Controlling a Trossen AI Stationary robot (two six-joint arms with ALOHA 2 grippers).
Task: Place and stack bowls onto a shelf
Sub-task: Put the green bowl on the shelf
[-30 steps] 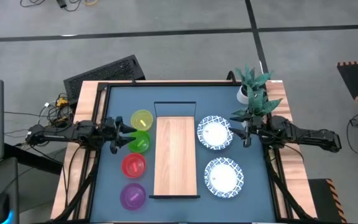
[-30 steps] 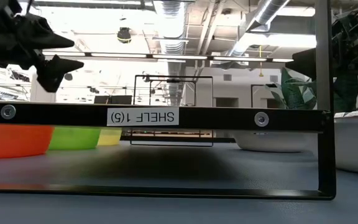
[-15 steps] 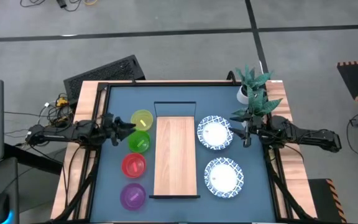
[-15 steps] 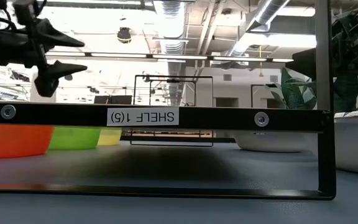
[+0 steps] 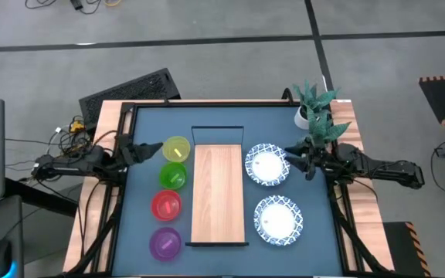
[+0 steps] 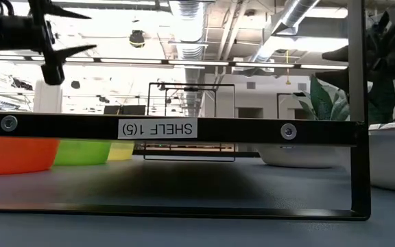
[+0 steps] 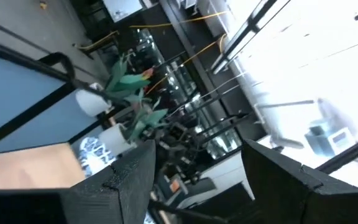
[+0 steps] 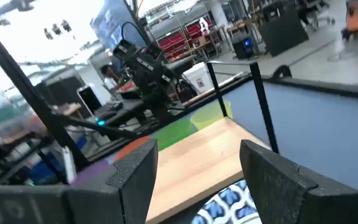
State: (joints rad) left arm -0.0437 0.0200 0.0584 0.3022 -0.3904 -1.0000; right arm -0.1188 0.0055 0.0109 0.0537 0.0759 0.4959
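**Q:** Shelf position?

**A:** The shelf [image 5: 219, 194] lies flat on the table [image 5: 222, 123], its long axis running from the far edge toward the near edge, midway between the left and right edges. Its black end frame carries a label reading "SHELF 1(5)" (seen upside down in the low view). The board carries nothing.

**Q:** Bowl positions?

**A:** Four small bowls form a row along the shelf's left side. From the far edge toward the near edge: yellow bowl [image 5: 176, 148], green bowl [image 5: 172, 176], red bowl [image 5: 166, 205], purple bowl [image 5: 165, 243]. Yellow and green touch or overlap slightly; the rest stand apart. Two white dishes sit between the shelf and the right edge: far dish [image 5: 266, 164], near dish [image 5: 277, 218]. A potted plant [image 5: 315, 112] stands at the far right corner.

**Q:** Gripper status?

**A:** The left gripper [image 5: 147, 150] is raised near the left edge, just beside the yellow bowl, fingers spread, holding nothing. The right gripper [image 5: 300, 159] hovers near the right edge, just beside the far dish and under the plant's leaves, fingers likewise spread and holding nothing.
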